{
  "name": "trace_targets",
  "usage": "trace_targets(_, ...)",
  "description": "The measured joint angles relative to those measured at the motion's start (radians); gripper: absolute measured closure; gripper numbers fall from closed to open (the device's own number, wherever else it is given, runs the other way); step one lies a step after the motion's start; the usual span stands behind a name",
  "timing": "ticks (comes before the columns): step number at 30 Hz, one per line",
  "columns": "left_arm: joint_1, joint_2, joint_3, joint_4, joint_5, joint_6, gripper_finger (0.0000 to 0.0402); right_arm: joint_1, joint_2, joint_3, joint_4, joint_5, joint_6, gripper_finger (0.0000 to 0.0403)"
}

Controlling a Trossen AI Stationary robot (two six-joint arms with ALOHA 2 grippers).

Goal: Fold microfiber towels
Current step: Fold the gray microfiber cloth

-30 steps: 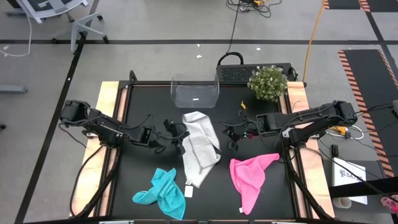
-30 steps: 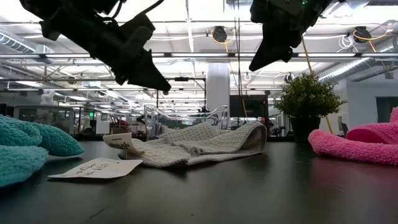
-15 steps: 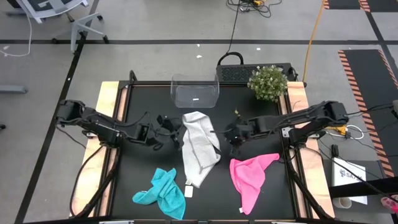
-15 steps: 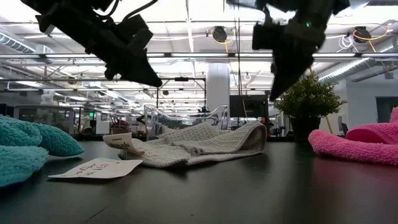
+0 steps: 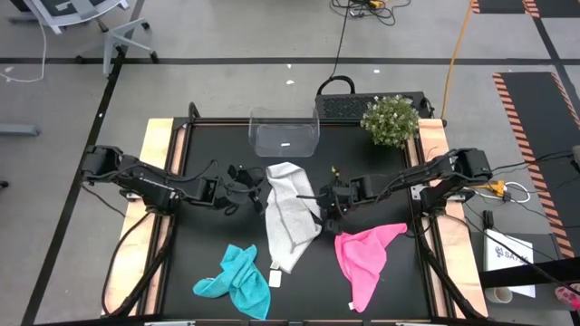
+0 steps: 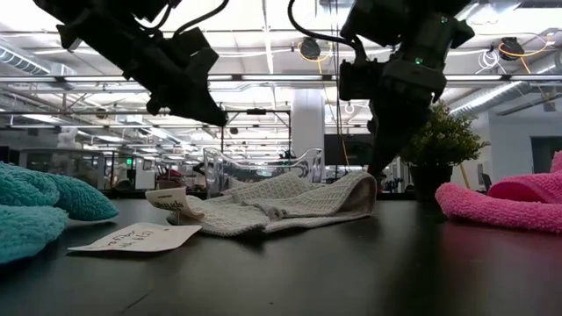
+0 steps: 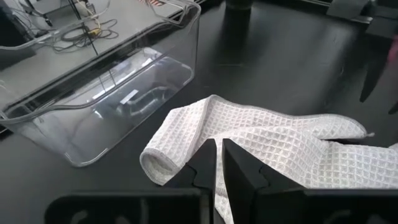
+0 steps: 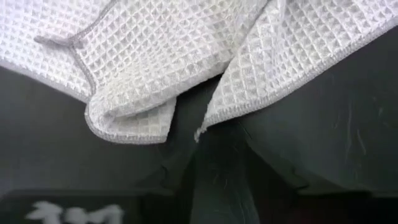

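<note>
On the black bench [image 5: 204, 244], the grey-white towel [image 5: 292, 213] lies crumpled in a long strip down the middle, its small tag [image 5: 275, 278] at the near end. Just beyond its far end stands the clear plastic bin [image 5: 284, 132], at the far edge beside a potted plant [image 5: 391, 120] near the far right corner.

At the towel's left side hovers the left gripper [image 5: 256, 193], its jaws closed on nothing; the low view shows it raised above the cloth. The right gripper [image 5: 323, 201] is down at the towel's right edge, and its wrist camera looks straight onto a folded hem [image 8: 134, 121] of waffle weave. Whether its jaws are open or closed cannot be told, and no cloth shows between them.

The teal towel [image 5: 236, 281] sits bunched near the front edge, left of the tag and close to it. The pink towel [image 5: 366, 256] lies toward the front right, one corner stretched to the right edge, apart from the grey-white one.
</note>
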Motion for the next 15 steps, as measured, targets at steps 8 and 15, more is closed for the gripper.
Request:
trace_targets(8,0.000,0.000,0.000,0.000,0.001,-0.009,0.0371,-0.018,0.025,-0.046,0.107,-0.001,0.104,0.0228)
trace_targets(15,0.000,0.000,0.000,-0.002,0.000,-0.008,0.0371,-0.038,0.027,-0.113,0.247,-0.032,0.171,0.0229)
